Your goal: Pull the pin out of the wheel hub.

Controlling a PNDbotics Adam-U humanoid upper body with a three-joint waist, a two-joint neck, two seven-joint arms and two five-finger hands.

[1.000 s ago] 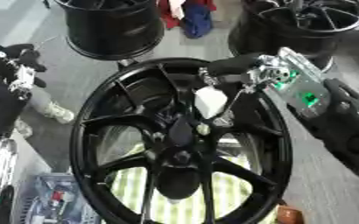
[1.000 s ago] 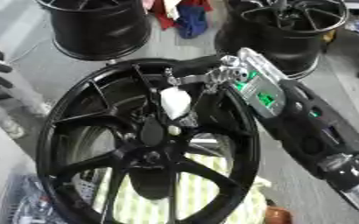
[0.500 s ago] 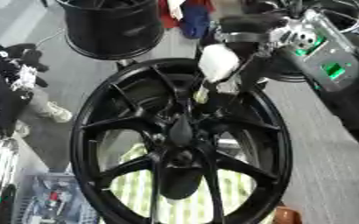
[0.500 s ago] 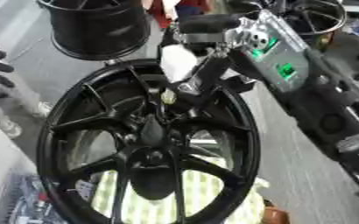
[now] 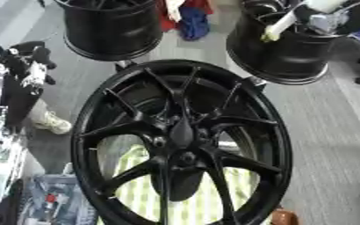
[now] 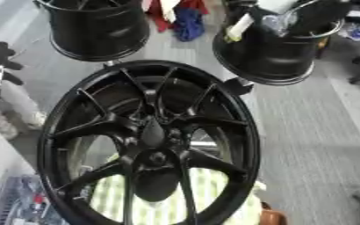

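The right robot hand (image 5: pixel 325 17), raised at the top edge, grips the pale pin (image 5: pixel 279 27) clear of the black wheel (image 5: pixel 181 140), so extraction looks complete.

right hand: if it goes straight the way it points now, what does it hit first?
Likely nothing close: the right hand points about level, over the far black wheel. Depth is unclear.
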